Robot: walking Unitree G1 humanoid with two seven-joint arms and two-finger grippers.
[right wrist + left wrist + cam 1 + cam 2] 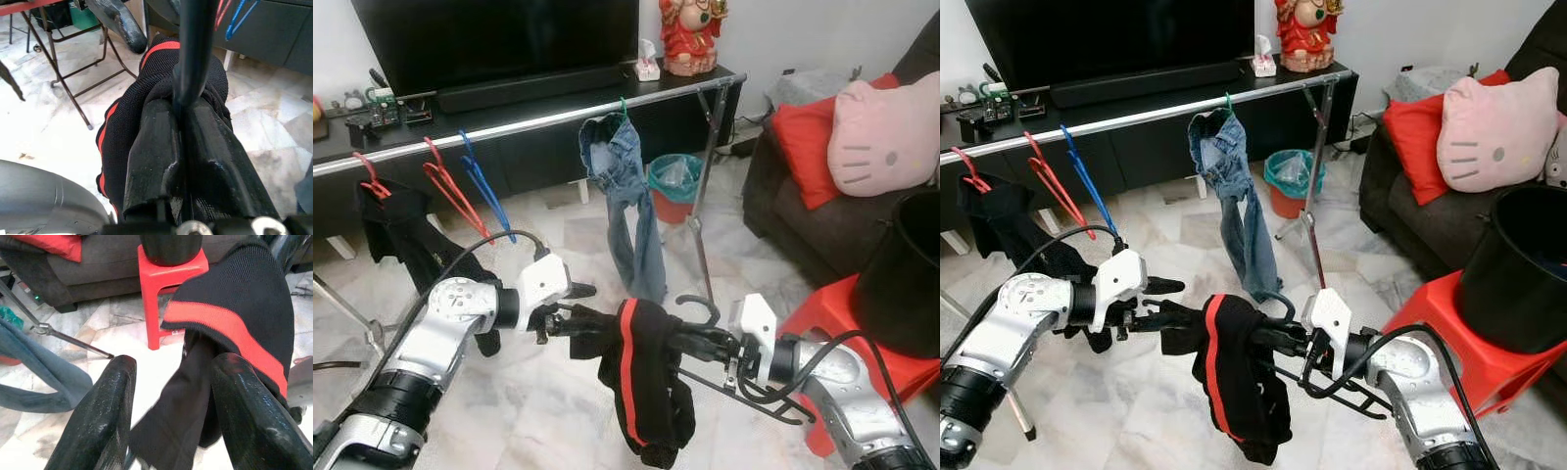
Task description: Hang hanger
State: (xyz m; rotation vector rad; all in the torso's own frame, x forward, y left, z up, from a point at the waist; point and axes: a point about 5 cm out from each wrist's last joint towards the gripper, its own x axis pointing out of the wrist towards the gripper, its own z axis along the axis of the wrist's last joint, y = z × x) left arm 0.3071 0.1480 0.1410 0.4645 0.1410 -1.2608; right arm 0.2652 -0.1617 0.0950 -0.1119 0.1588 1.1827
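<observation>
Clamping the black hanger (705,315) near its hook, the right gripper (710,343) holds it level while the left gripper (570,305), fingers spread apart around the black-and-red garment (641,377) draped between them, steadies it below the rail (538,122) ahead.

Jeans (625,201) hang from the rail (509,127) before the TV bench (538,103), empty hangers (460,191) to their left; sofa (832,215) and stool (862,362) stand right.
</observation>
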